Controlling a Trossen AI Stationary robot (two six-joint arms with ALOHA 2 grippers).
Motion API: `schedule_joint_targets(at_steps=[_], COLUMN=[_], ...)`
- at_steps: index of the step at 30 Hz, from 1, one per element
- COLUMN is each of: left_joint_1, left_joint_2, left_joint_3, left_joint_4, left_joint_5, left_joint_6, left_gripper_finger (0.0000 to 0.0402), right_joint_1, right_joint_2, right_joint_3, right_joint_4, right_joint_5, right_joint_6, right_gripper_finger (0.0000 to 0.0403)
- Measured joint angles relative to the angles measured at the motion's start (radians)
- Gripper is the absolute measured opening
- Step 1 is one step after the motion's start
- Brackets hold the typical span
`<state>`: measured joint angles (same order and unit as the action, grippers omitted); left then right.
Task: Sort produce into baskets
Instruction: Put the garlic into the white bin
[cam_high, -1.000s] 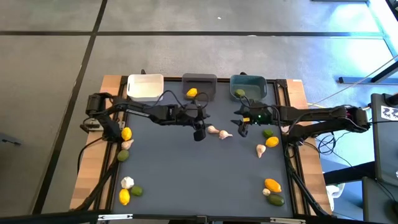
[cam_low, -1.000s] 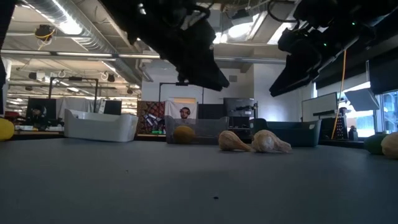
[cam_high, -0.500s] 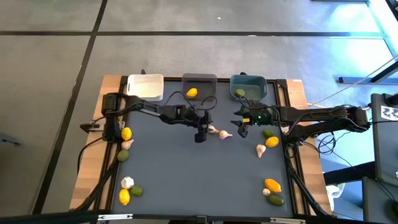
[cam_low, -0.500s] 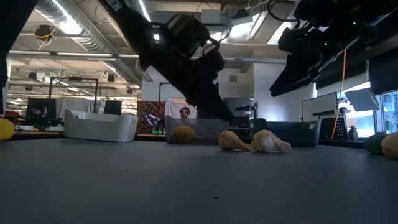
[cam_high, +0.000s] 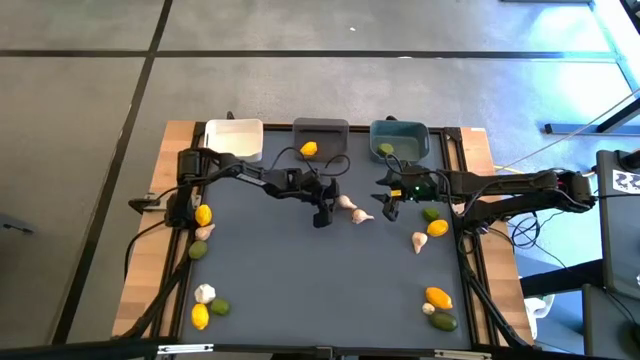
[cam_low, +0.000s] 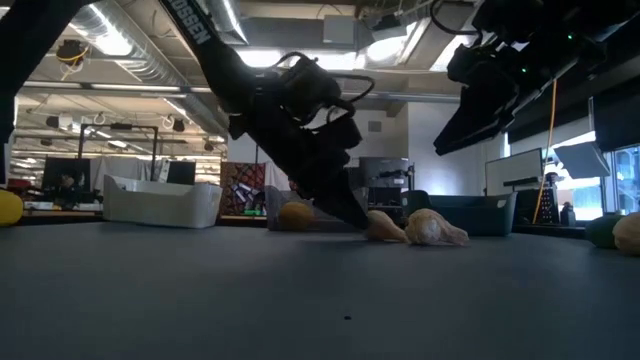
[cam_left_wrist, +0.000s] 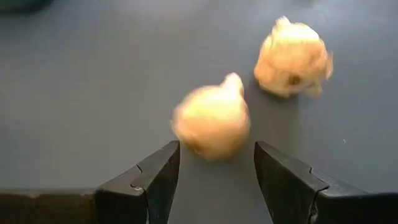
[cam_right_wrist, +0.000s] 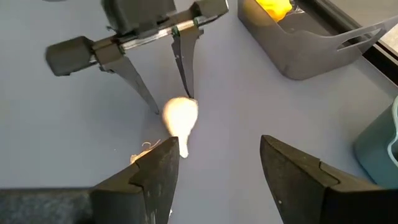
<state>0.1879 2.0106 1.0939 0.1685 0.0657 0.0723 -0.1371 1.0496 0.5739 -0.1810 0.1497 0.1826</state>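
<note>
Garlic, a whitish papery bulb (cam_left_wrist: 212, 125), lay on the dark grey table top (cam_high: 300, 280) near its middle, just ahead of the left gripper (cam_left_wrist: 214, 168), whose two dark fingers stood spread to either side of it with nothing clamped between them. In the high view that bulb (cam_high: 343, 204) sat just beside the left gripper (cam_high: 321, 214), with a second whitish garlic bulb (cam_high: 362, 215) close on its other side. The right gripper (cam_high: 388, 207) hung near the second bulb, above the table, its fingers parted and empty. Behind them, along the far edge, stood a white rectangular bin (cam_high: 234, 140), a dark grey bin (cam_high: 321, 137) holding a yellow lemon (cam_high: 309, 150), and a teal-blue bin (cam_high: 400, 138).
</note>
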Motion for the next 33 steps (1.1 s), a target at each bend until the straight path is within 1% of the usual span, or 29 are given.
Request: schedule_joint_targets(at_steps=[4,7,11,18,21,25,28,33], left_joint_1=[0.004,0.003,0.004,0.004,0.006,0.007,0.007,0.013], left_joint_2=[0.009,0.01,-0.014,-0.074,-0.075,-0.059,-0.055,-0.029], left_joint_3=[0.002,0.001,0.001,0.001,0.001,0.001,0.001,0.014], left_joint_4=[0.03,0.055,0.052,0.066,0.089,0.105,0.133,0.187], left_joint_5=[0.03,0.03,0.003,0.006,0.009,0.008,0.008,0.005], left_joint_6=[0.002,0.034,0.037,-0.006,-0.015,-0.033,-0.016,0.016], left_gripper_finger=[0.0202,0.0202,0.0202,0.0204,0.0215,0.0244,0.026,0.0266], right_joint_1=[0.0,0.0,0.0,0.0,0.0,0.0,0.0,0.0], right_joint_2=[0.0,0.0,0.0,0.0,0.0,0.0,0.0,0.0], right_joint_3=[0.0,0.0,0.0,0.0,0.0,0.0,0.0,0.0], right_joint_4=[0.0,-0.002,-0.002,-0.001,-0.001,-0.001,-0.002,0.0], right_joint_5=[0.0,0.0,0.0,0.0,0.0,0.0,0.0,0.0], right_joint_6=[0.002,0.002,0.004,0.004,0.004,0.004,0.003,0.003], right_gripper_finger=[0.0222,0.0222,0.0222,0.0222,0.0222,0.0222,0.0222,0.0222])
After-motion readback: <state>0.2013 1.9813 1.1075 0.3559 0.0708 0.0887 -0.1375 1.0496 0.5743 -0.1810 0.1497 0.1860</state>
